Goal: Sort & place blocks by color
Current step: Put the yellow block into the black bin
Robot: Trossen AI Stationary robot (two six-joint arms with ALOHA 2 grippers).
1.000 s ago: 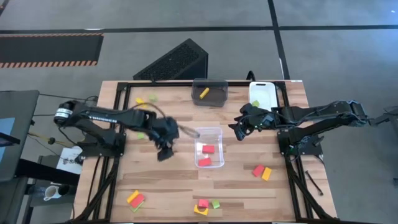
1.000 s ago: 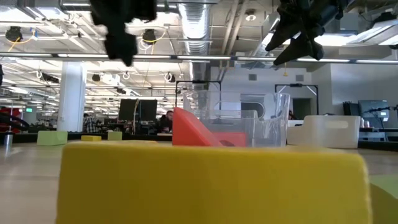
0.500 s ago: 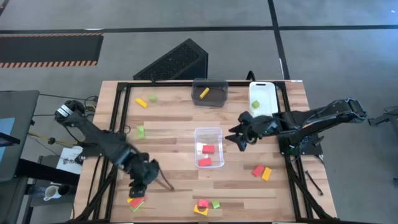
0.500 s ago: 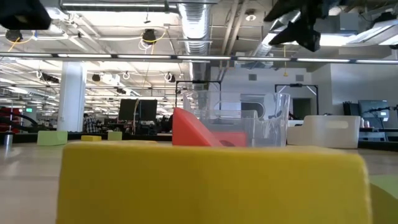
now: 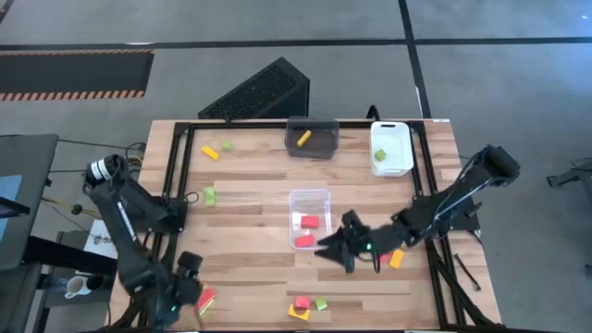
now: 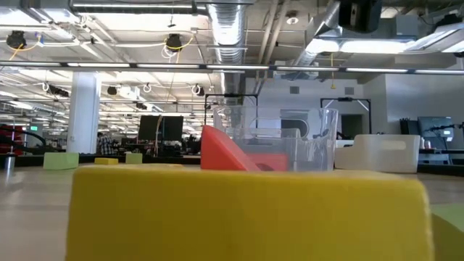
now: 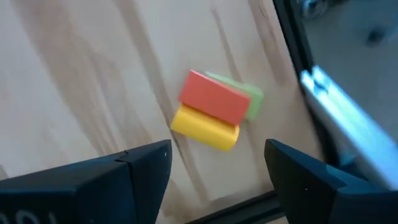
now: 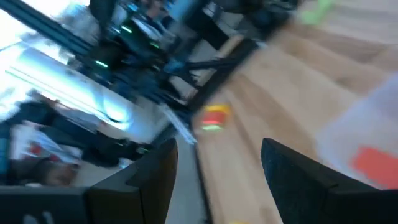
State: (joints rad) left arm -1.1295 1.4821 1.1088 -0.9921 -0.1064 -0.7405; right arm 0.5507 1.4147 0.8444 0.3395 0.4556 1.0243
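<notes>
Clear plastic marks the middle bin [image 5: 310, 217] on the counter [image 5: 259, 185]; from above we see two red blocks [image 5: 309, 222] in it. Behind it the dark bin [image 5: 313, 139] holds one yellow block [image 5: 303, 138], and the white bin [image 5: 392, 148] one green block [image 5: 379, 155]. Loose blocks lie by the far left corner, at the left, at the near edge and at the right. The left gripper [image 5: 188, 298] hangs at the near left corner just beside a stacked cluster [image 5: 205, 298]; the right gripper [image 5: 335, 250] hangs high beside the clear bin's near end.

At counter level we see a large yellow block [image 6: 246, 210] up close, with the clear bin and its red pieces behind it.

In the left wrist view the fingers [image 7: 143, 171] stand apart, empty, over a red, yellow and green cluster.

In the right wrist view the fingers [image 8: 155, 174] are spread, holding nothing.
</notes>
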